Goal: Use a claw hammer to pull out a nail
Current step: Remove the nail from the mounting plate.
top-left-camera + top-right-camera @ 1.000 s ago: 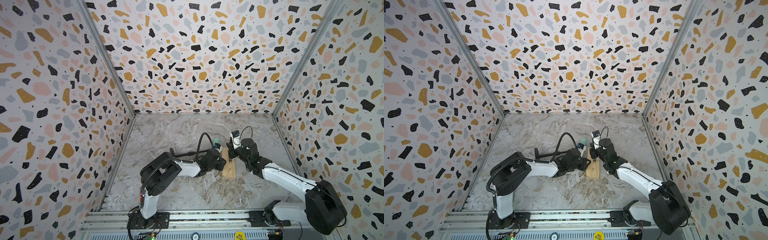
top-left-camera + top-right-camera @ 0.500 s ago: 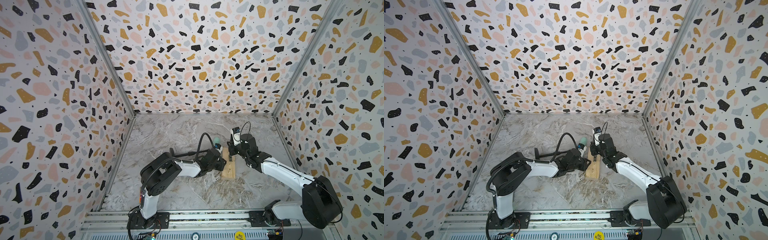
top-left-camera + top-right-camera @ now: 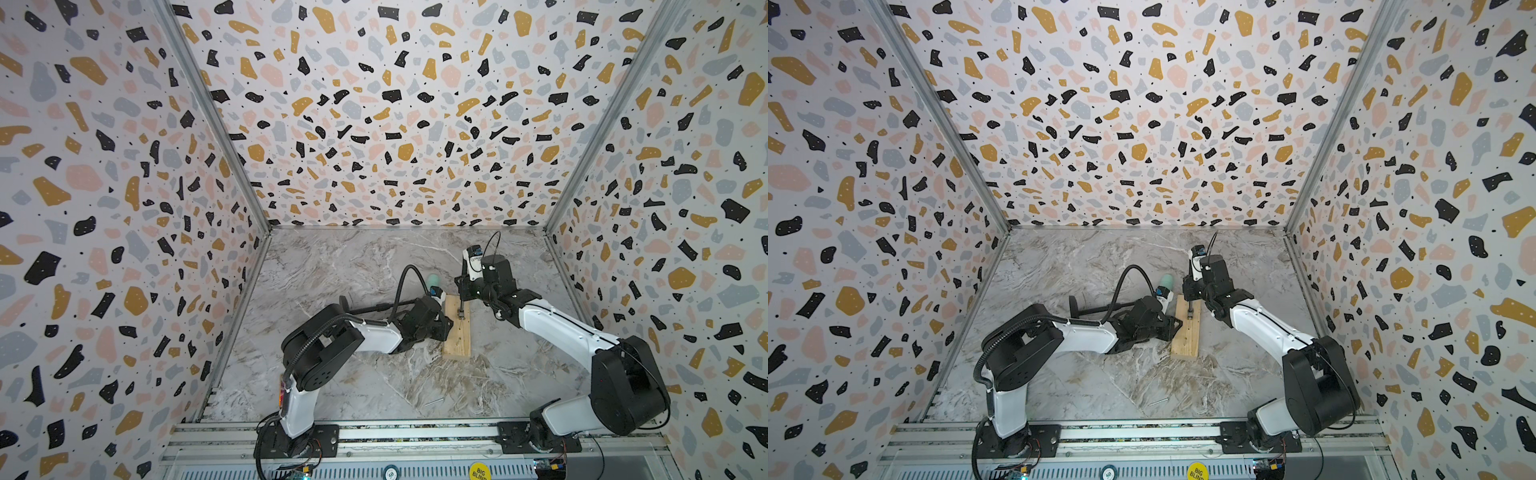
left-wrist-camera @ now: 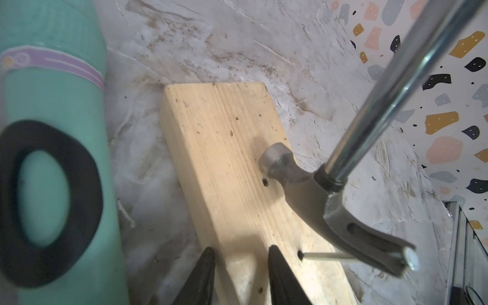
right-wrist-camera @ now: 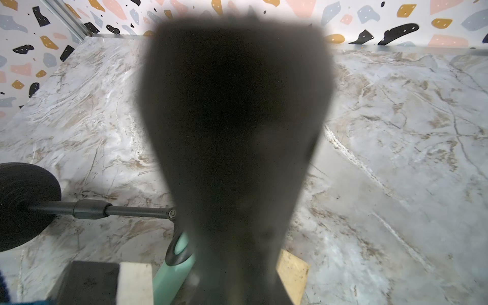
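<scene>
Claw hammer stands on the far half of the wooden block. Its dull grey head has the round face down against the wood and the forked claw lifted clear of it. A bright steel shaft rises to a black grip, which fills the right wrist view as a dark blur. The nail sits in the fork with its head caught behind the claw, its shank almost wholly bared and only the tip at its hole.

In both top views the right arm stretches from its front base across the worktop, wrist bent down above the block's far end. The right pincer is clamped on the handle. The left arm lies low, forearm reaching to the block's left side. The left pincer has its fingers narrowly apart, tips at the block's edge, gripping nothing. A mint-green tool lies near the block.
</scene>
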